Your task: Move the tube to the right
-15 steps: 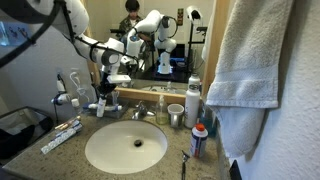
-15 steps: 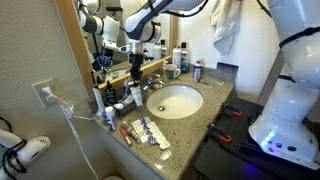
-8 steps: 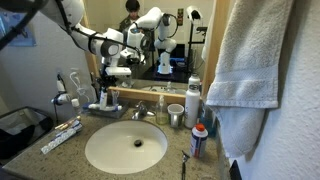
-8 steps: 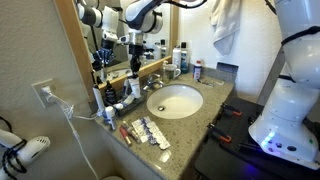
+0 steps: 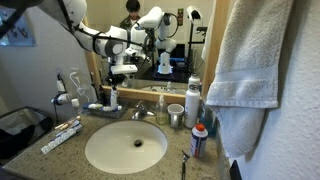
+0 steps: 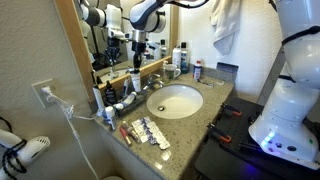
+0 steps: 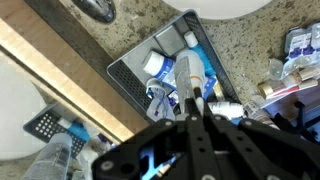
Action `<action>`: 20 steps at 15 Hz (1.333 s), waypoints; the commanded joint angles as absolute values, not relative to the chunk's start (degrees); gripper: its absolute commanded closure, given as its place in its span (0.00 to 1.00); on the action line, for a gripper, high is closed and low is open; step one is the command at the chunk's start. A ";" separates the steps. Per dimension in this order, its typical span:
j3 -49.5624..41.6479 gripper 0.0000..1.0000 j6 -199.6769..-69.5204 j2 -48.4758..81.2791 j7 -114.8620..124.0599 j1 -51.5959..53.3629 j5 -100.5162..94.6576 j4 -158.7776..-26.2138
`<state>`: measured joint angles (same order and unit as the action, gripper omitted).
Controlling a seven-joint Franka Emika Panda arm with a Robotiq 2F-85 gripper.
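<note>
In the wrist view my gripper [image 7: 196, 112] is shut on the tube [image 7: 187, 78], a slim whitish tube that sticks out past the fingertips. It hangs over a black tray [image 7: 122, 78] crowded with several toiletries. In both exterior views the gripper [image 5: 113, 84] [image 6: 137, 68] is above the tray [image 5: 100, 106] [image 6: 121, 100], at the back of the counter by the mirror, beside the sink. The tube can be made out in the exterior views.
The round sink [image 5: 125, 146] [image 6: 175, 100] and the faucet [image 5: 140, 112] are beside the tray. Slim red and gold tubes lie on the counter. A cup [image 5: 176, 113] and bottles [image 5: 193, 100] stand past the faucet. A towel [image 5: 260, 60] hangs nearby. Blister packs [image 6: 150, 132] lie at the counter's end.
The gripper has risen a little higher above the tray, staying shut, and has shifted slightly toward the faucet.
</note>
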<state>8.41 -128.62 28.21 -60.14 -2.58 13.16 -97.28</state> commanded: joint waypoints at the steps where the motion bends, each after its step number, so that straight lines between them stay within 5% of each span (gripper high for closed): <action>1: 7.94 0.99 -130.54 27.62 -57.69 -2.86 12.40 -98.83; 20: 8.78 0.99 -137.30 30.99 -55.74 -3.53 12.70 -100.85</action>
<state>8.36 -134.59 30.84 -57.97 -3.79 13.38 -100.24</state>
